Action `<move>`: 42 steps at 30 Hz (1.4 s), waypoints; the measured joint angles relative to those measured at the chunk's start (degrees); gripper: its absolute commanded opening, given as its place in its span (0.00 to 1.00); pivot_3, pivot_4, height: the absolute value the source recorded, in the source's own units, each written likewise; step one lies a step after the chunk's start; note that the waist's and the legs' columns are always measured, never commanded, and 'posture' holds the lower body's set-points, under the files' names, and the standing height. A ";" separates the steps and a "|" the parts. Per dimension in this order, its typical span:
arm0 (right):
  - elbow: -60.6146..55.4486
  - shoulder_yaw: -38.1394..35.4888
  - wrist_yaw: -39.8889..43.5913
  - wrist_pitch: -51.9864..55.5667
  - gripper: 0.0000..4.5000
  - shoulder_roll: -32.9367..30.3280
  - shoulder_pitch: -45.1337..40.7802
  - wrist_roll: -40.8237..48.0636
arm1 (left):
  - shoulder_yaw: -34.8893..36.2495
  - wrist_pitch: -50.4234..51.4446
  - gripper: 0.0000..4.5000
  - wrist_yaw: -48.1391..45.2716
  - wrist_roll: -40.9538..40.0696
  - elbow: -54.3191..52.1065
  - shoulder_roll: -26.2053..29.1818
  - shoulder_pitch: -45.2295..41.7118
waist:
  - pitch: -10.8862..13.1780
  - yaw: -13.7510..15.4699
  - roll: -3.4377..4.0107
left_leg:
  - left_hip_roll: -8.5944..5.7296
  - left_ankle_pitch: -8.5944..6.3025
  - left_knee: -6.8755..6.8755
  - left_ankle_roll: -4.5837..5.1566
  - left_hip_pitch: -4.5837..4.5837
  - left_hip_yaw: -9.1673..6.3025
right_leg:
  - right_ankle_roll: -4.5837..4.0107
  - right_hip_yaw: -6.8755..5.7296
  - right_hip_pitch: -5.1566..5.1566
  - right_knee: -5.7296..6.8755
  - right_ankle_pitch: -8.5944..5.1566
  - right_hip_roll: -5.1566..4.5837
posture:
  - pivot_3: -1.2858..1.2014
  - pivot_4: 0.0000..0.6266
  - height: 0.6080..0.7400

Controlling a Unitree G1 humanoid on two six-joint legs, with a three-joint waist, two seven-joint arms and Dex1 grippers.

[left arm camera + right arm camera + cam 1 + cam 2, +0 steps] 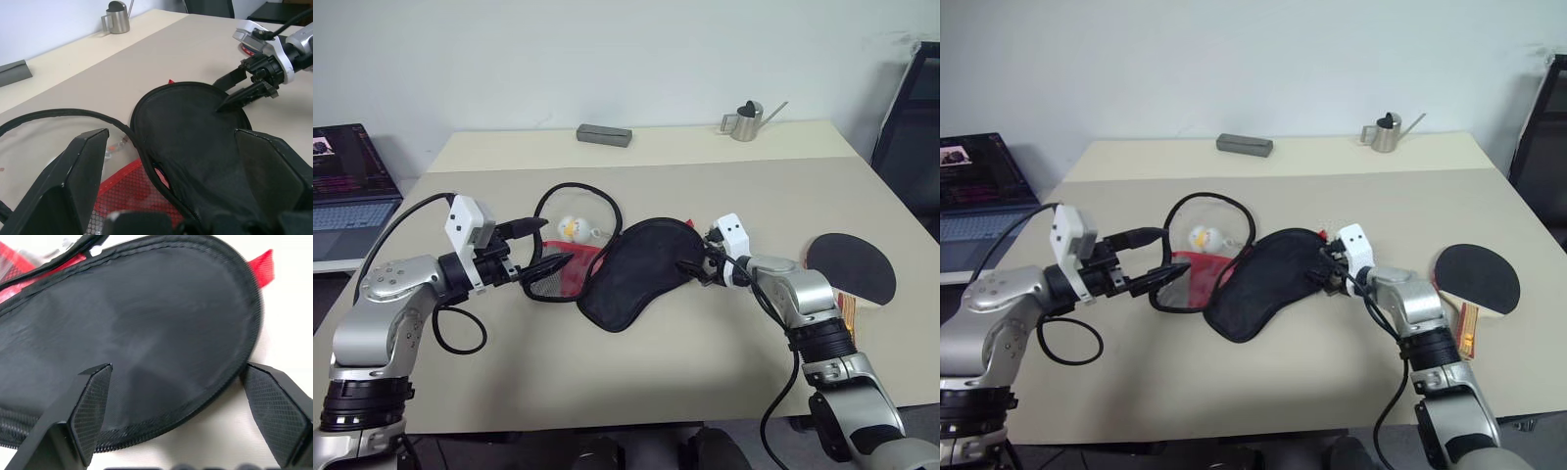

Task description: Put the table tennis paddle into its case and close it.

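Overhead, mid-frame on the desk (705, 382), the case (641, 269) lies unzipped; the table tennis paddle (852, 266) rests at right. My left gripper (536, 250) hovers spread wide, empty. At my right wrist, my right gripper (178, 418) straddles the case's rounded end, jaws apart, gripping nothing.

Head pair looking down over the table (724, 352), each wrist camera close above the case (146, 333), case shared by all views.
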 measured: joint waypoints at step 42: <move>45.57 7.59 14.09 -33.55 0.01 -6.70 -24.98 -19.53 | -0.91 2.75 1.00 0.82 -0.66 -7.06 -0.37 8.00 | 0.01 0.01 0.00 | -0.02 0.00 0.11 -0.02 -0.03 0.02 | -0.01 0.02 0.00 0.04 -0.01 0.00 | 0.52 0.24 1.00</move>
